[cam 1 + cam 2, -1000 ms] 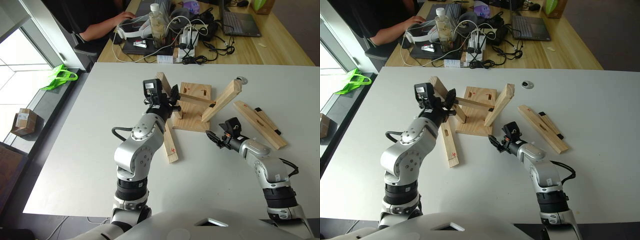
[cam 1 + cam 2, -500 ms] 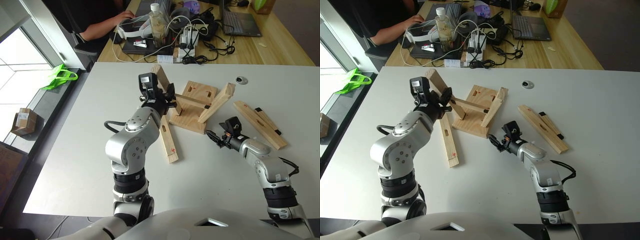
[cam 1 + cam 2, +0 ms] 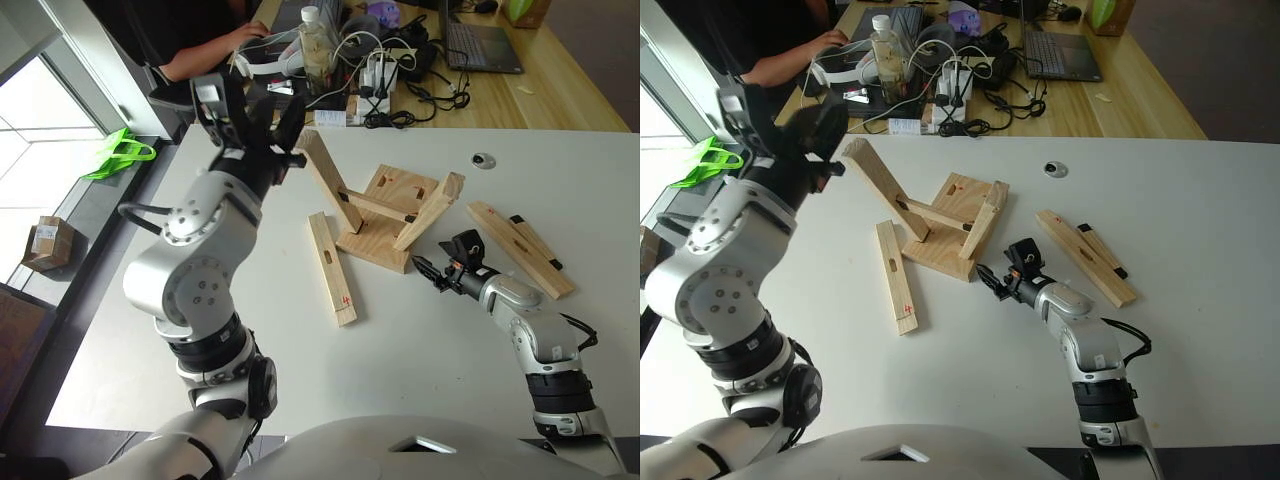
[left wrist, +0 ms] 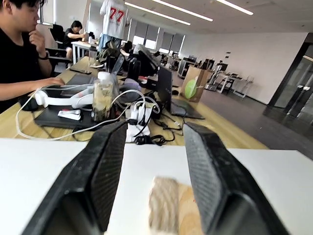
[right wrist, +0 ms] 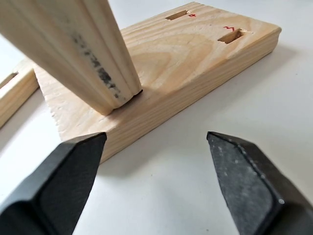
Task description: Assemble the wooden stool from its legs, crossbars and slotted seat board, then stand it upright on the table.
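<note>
The partly built stool lies on the white table: the slotted seat board (image 3: 372, 243) rests at a tilt with two legs (image 3: 328, 180) (image 3: 428, 215) set in it and a crossbar (image 3: 383, 205) between them. My left gripper (image 3: 262, 115) hangs open in the air just left of the taller leg's top end, which appears blurred between its fingers (image 4: 110, 171) without touching them. My right gripper (image 3: 428, 268) is open just above the table, right in front of the seat board's (image 5: 195, 63) near edge and the shorter leg (image 5: 73, 44).
One loose slotted leg (image 3: 332, 268) lies left of the stool, another (image 3: 520, 248) to the right with a thin dark-tipped bar (image 3: 537, 241) beside it. A cable grommet (image 3: 485, 158) sits behind. A cluttered wooden desk (image 3: 540, 95) adjoins the far edge.
My left gripper let go of the taller leg and rose up and to the left. The stool assembly turned a little and settled. The right arm stayed put.
</note>
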